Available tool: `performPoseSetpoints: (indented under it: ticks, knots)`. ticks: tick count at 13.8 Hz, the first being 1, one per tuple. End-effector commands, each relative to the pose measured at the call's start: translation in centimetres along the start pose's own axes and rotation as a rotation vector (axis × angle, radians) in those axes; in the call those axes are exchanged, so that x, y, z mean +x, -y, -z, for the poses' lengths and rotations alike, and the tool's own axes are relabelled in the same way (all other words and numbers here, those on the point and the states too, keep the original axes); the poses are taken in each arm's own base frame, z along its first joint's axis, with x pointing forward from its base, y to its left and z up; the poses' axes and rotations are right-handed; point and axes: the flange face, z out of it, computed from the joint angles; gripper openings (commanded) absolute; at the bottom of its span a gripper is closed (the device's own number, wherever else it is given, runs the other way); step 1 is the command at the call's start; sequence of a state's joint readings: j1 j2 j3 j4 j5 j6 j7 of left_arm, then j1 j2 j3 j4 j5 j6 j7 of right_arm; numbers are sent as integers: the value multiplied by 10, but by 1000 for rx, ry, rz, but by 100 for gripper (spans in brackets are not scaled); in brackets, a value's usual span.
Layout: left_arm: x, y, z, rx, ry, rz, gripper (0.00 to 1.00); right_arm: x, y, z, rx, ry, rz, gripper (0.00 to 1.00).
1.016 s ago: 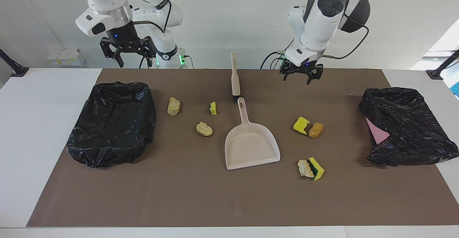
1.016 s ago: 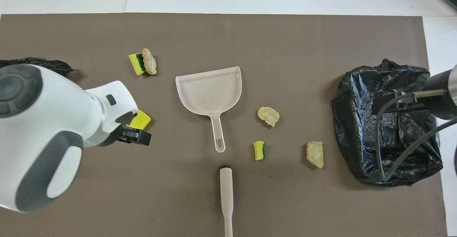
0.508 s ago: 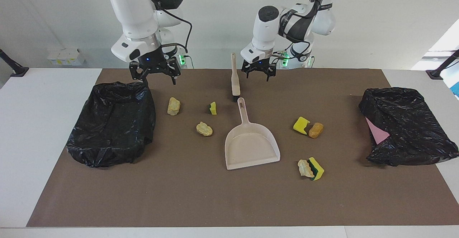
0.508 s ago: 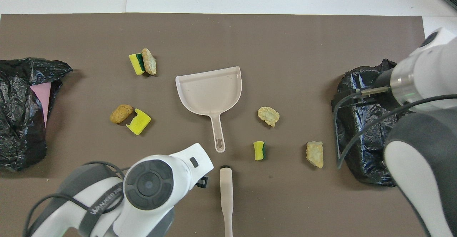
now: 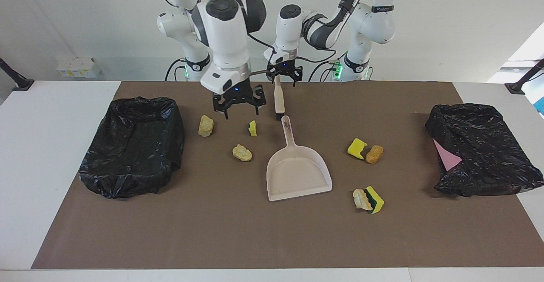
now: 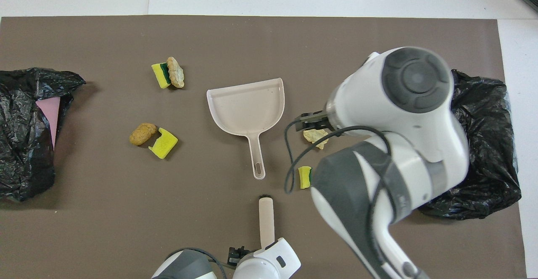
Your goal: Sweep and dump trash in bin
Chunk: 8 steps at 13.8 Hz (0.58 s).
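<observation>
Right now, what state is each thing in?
left tool, open, over the brush handle's end.
right tool, open, holding nothing.
brush, lying flat, ungripped.
dustpan, flat, empty.
trash, seven pieces scattered, unswept.
bin at right arm's end, bag-lined, open.
bin at left arm's end, bag crumpled over it.

The scene is evenly and brightly lit from above, with only short, soft shadows cast. Glints are seen on the black bin bags [image 5: 131, 146]. Both views are rendered sharply.
</observation>
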<state>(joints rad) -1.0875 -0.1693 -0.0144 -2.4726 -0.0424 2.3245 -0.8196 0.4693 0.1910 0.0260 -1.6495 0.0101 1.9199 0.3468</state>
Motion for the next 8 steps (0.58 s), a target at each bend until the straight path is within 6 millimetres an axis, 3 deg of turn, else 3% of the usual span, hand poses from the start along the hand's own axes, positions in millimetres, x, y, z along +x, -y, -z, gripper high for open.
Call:
performPoseSetpoints:
  ticks: [1,3,6,8]
  knots:
    - [-20,-12,-16,0,13,10,100,8,25,-29,13,-13,10,100]
    - [-32,-26,-34,6,16,16,100,9,50,-58,13,-16,29,100]
    - [-30,-24,-35,12,21,43,100,-3,104,-110,10,-15,79,100]
    - [-30,-23,-31,14,23,48,98,-8,117,-127,-2,-14,87,100]
